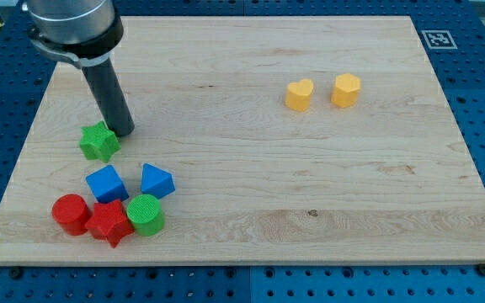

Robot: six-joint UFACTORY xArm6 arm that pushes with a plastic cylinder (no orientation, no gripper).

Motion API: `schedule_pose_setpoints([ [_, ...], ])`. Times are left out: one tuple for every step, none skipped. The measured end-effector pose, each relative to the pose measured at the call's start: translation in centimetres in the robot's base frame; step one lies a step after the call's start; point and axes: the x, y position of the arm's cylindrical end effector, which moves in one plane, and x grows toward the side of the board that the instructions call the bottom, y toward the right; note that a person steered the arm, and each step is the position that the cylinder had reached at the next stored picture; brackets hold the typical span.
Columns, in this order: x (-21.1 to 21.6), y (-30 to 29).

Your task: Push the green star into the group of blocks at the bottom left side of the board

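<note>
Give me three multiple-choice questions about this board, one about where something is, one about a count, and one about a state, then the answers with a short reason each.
1. Where is my tip relative to the green star?
A. At the star's upper right edge
B. Far off by the yellow blocks
C. Below the red star

2. How many yellow blocks are on the board?
A. One
B. Two
C. Four

3. Has the green star joined the group at the view's bottom left?
A. Yes, it is wedged between the red blocks
B. No, it sits apart, just above the group
C. It is off the board

Answers:
1 A: the rod's end meets the star's upper right side.
2 B: a yellow heart and a yellow hexagon.
3 B: bare wood shows between it and the blue cube.
</note>
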Motion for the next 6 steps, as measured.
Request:
schedule_pose_setpoints([
  [-0.4,-0.1],
  [1.3,-1.0],
  [4.2,-2.4],
  [3.8,-2.8],
  [1.2,-3.4],
  [1.2,-5.8],
])
